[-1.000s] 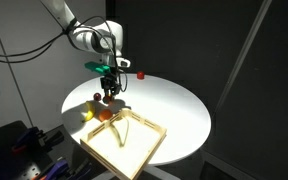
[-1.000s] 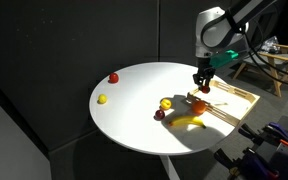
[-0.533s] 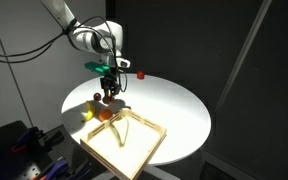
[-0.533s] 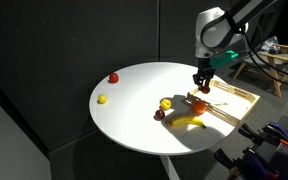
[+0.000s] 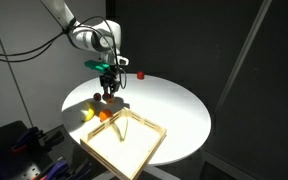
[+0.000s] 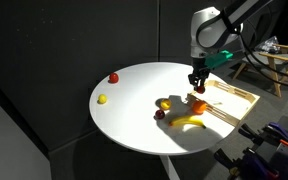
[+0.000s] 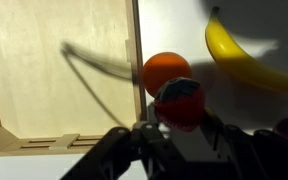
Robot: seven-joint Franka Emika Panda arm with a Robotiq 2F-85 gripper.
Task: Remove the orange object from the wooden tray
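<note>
Wrist view: wooden tray (image 7: 54, 70) at left; ball (image 7: 162, 68) beside its rim; orange object (image 7: 181, 103) below ball; banana (image 7: 249, 55) upper right.

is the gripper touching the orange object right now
Touching. The wrist view shows the orange object pinched between the fingertips of the gripper.

Both exterior views stand well back and a little high, looking down on the round white surface (image 5: 174, 105). In an exterior view the square pale wooden tray (image 5: 124, 142) sits at the near edge, arm coming in from upper left. In an exterior view, that tray (image 6: 234, 98) lies off at the right edge instead, arm from upper right. Both catch the surface, the tray and the black gripper (image 5: 108, 92). The wrist view is right up close, staring down past the jaws at a tray corner, a plain orange ball (image 7: 162, 68) and a yellow banana (image 7: 246, 57).
</note>
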